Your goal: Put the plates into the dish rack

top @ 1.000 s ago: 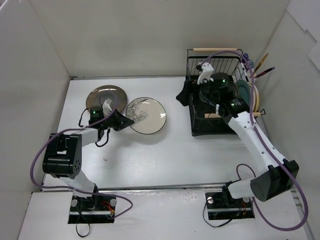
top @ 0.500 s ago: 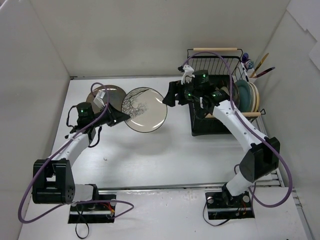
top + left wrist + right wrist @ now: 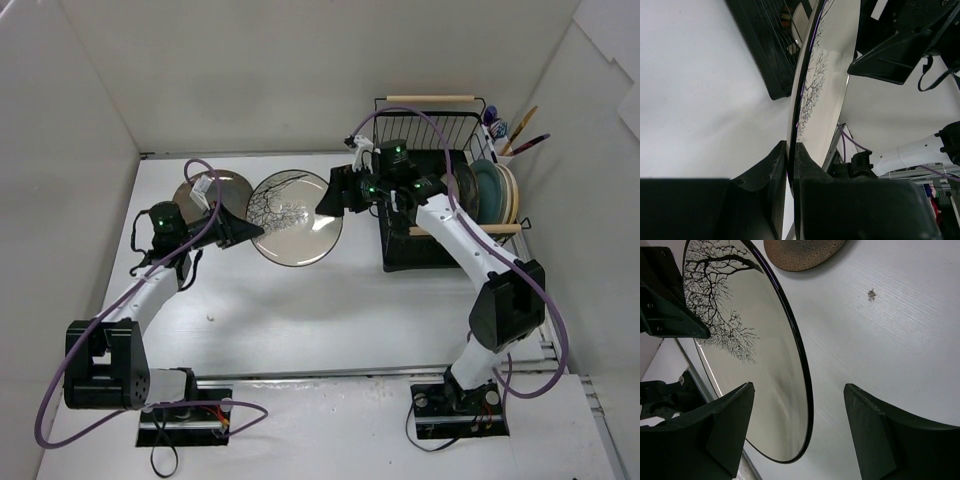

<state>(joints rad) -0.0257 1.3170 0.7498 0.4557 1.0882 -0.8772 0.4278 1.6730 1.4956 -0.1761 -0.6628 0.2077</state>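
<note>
Black left fingers [image 3: 767,170] are clamped shut on the near rim of the cream plate [image 3: 298,222], a dark-rimmed one with a bare-branch tree pattern. The left wrist view shows the rim pinched tight between the two pads, the plate [image 3: 826,85] rising edge-on from them. The right fingers [image 3: 732,415] stand wide apart on either side of the plate's opposite rim. The dark edge [image 3: 805,390] runs through the gap between them, with space on both sides, so they hold nothing.

The plate hangs tilted between the two arms, above the white surface [image 3: 330,310] and just left of the dish rack [image 3: 432,258]. Behind its left edge a brown plate [image 3: 236,184] lies flat on the surface, partly under the left arm's cable.

In the rack, several plates stand on edge at the right side, a teal plate [image 3: 488,188] among them. A wooden rod handle [image 3: 430,98] crosses the far end, and a utensil cup [image 3: 497,135] sits at the far right corner.
</note>
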